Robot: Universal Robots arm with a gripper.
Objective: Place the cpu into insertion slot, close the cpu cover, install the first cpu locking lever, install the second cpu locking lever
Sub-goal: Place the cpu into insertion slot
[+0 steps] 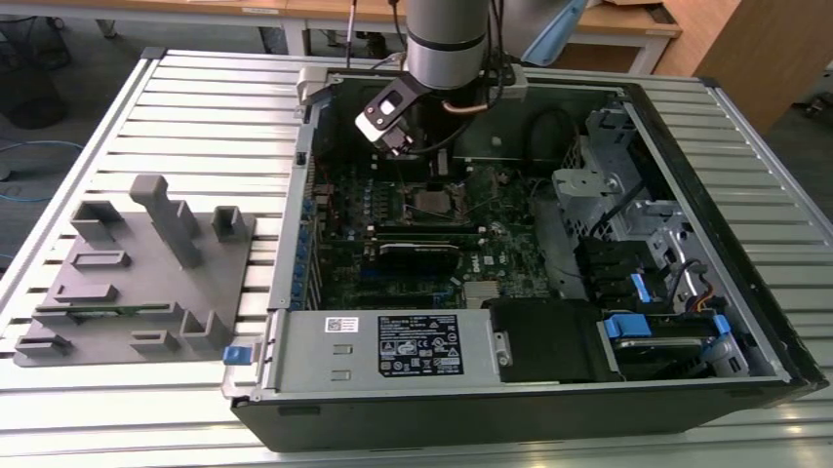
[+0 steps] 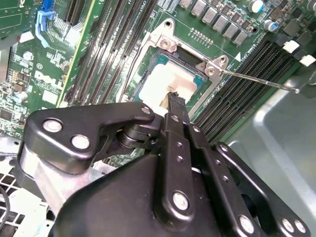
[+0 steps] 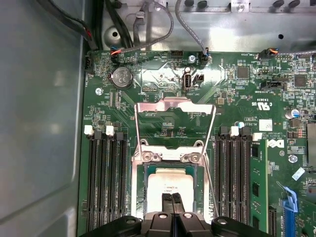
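The cpu, a pale silvery square, lies flat in the insertion slot on the green board; it also shows in the second wrist view. My gripper hangs right over the chip's near edge with its fingers pressed together, tips at or just above the metal top. The cpu cover stands swung open beyond the socket, the board visible through its cutout. One thin locking lever sticks out sideways, unlatched; another wire lever runs beside the socket. In the exterior view the arm reaches down to the socket.
Long black memory slots flank the socket on both sides. The case's metal wall rises close by, and cables hang at the far end. A grey fixture plate lies outside the case at the exterior view's left.
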